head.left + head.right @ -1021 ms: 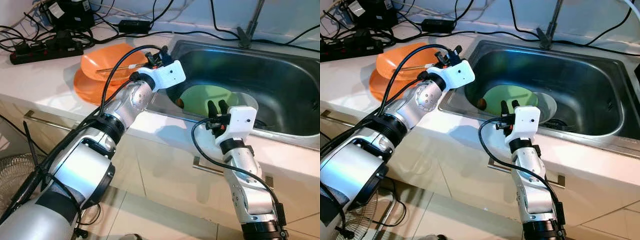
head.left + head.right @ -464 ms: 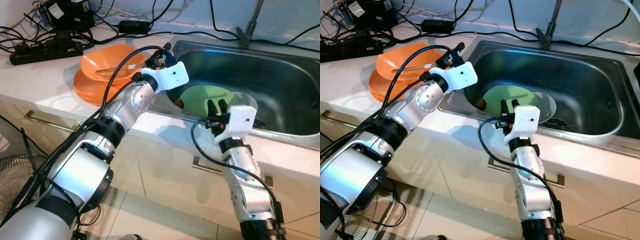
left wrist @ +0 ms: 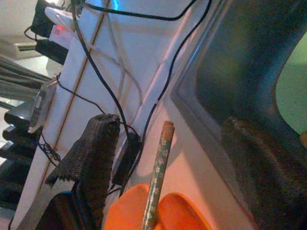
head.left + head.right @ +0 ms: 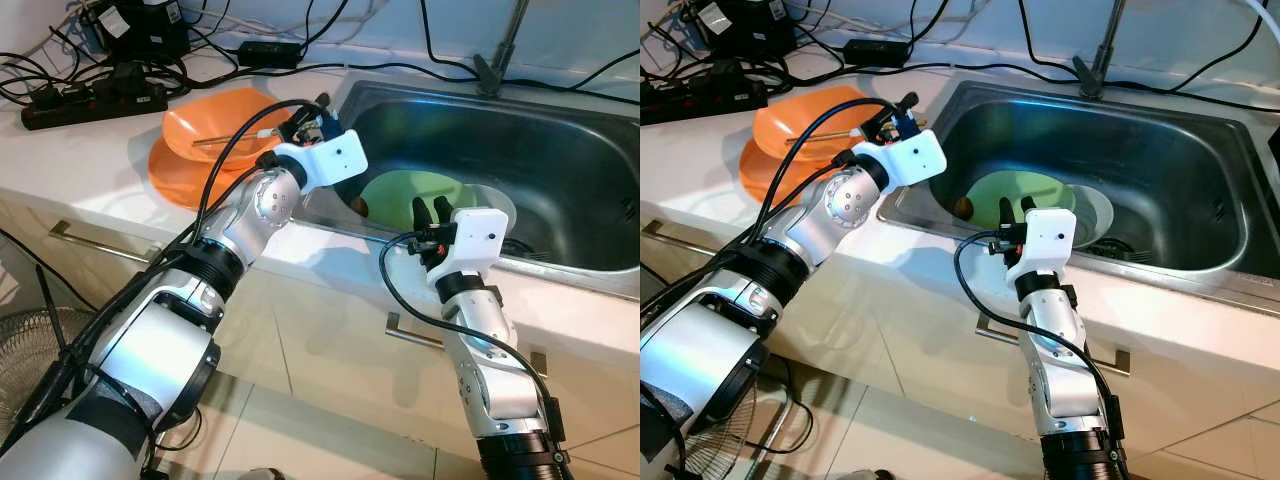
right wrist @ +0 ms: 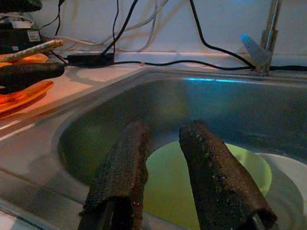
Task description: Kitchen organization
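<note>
So the left gripper (image 4: 308,116) is up over the worktop (image 4: 90,160) right at the sink's (image 4: 560,110) left rim, fingers spread wide holding nothing. In its wrist view a patterned stick (image 3: 157,179) lies between the 2 fingers (image 3: 93,158) but isn't pinched; it rests on the orange plates. Those 2 orange plates (image 4: 200,135) are stacked on the worktop just left of the sink, stick across the top one.

The right gripper (image 4: 432,210) sits at the sink's front rim, pointing in, jaws parted a little and empty. Just past its fingers (image 5: 211,177) a green plate (image 4: 410,190) leans inside the sink near the front left corner, partly on a clear bowl (image 4: 1095,215). A small brown thing (image 4: 963,207) sits beside the plate; can't tell what. Power strip (image 4: 90,100) and cables along the worktop's back edge, tap (image 4: 500,50) behind the sink.
</note>
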Controlling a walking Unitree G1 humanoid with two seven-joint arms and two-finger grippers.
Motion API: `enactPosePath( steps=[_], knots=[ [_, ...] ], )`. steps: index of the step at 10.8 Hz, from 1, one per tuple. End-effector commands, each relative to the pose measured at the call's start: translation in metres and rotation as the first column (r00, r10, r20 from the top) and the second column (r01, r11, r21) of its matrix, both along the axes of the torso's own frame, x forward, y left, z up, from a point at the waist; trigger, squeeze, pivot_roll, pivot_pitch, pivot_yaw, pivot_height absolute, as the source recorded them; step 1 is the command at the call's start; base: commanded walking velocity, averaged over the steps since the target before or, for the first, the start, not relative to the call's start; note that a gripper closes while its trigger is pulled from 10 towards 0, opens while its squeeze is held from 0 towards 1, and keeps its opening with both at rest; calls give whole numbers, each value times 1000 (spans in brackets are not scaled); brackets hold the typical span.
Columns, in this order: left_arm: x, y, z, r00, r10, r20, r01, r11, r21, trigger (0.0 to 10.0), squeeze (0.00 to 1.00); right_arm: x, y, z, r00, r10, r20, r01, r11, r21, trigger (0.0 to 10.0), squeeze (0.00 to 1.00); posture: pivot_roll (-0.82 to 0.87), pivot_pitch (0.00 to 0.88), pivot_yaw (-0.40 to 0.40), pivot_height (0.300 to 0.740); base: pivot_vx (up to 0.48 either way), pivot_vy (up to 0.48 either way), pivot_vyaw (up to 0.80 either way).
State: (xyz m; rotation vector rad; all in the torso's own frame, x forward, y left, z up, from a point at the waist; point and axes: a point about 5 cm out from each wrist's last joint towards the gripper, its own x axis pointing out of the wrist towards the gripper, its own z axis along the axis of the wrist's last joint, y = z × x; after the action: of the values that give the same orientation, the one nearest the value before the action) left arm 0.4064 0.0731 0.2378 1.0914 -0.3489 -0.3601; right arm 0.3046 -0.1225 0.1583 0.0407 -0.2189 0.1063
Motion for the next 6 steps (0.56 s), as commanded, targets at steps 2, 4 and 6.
enactPosePath(
  steps=[2, 4, 6],
  knots=[
    [3, 1, 8, 999, 18, 44, -22, 996, 89, 10000, 0, -3, -1, -7, 999, -10, -33, 10, 1000, 6, 10000, 0, 106, 146, 54, 740, 0, 0, 0],
    [6, 1, 12, 996, 43, 78, -54, 988, 144, 10000, 0, -8, -2, -8, 999, -18, -38, 18, 1000, 12, 10000, 0, 98, 171, 56, 740, 0, 0, 0],
    [8, 1, 13, 993, 66, 103, -82, 982, 170, 10000, 0, -14, -2, -11, 999, -17, -52, 18, 1000, 12, 10000, 0, 75, 190, 52, 740, 0, 0, 0]
  ],
)
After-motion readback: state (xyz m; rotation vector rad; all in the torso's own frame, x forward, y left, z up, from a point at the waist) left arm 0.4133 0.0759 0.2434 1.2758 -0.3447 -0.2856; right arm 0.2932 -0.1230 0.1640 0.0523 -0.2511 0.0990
